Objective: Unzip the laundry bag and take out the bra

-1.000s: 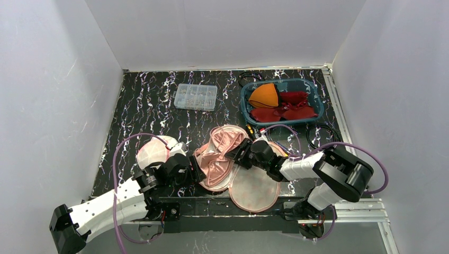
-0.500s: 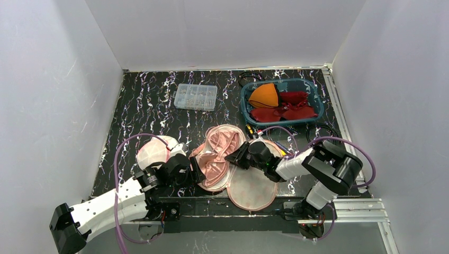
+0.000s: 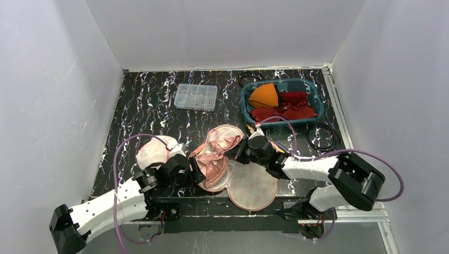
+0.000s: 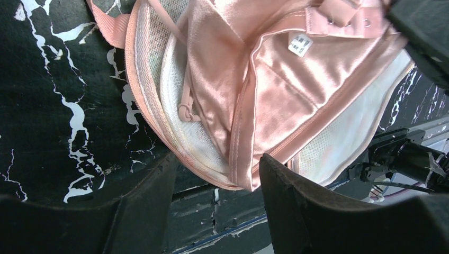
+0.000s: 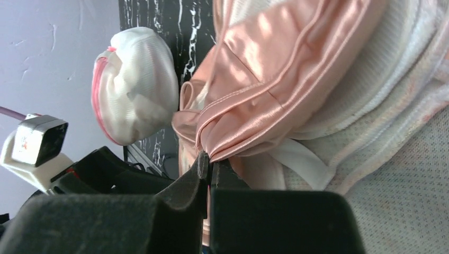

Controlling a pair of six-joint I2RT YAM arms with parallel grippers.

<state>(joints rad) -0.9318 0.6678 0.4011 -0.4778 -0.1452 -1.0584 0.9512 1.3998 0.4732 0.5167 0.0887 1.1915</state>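
The bra (image 3: 219,151) lies on the opened laundry bag (image 3: 254,188) at the near-middle of the tabletop (image 3: 148,106), toward the 6 o'clock edge in the overhead view. It is opened out, cup beside cup. Its long axis runs roughly from 1 o'clock to 7 o'clock, with the band end and its sewn label toward the arms. The bag's mesh flap spreads out at about 4 o'clock from it.

The right pincer (image 3: 239,153) is clamped together on a gathered fold of pink satin at the bra's 3 o'clock side. Its wrist view shows the fabric pinched right at the fingertips. The left pincer (image 3: 197,170) stands with its fingers apart at the 7 o'clock end, straddling the rim of the bag and the bra's lower edge but gripping nothing.

The bra looks light, limp and slippery, with padded cups that should hold some shape. A thin fold of satin could slide out of a grip. The stitched band, or the seam where cup meets strap, looks a surer place to hold. The mesh is just as soft and may drag along unless its rim is pinned.

A white mesh pouch (image 3: 153,151) sits at 9 o'clock, and a basket (image 3: 312,90) sits well apart at 1 o'clock.
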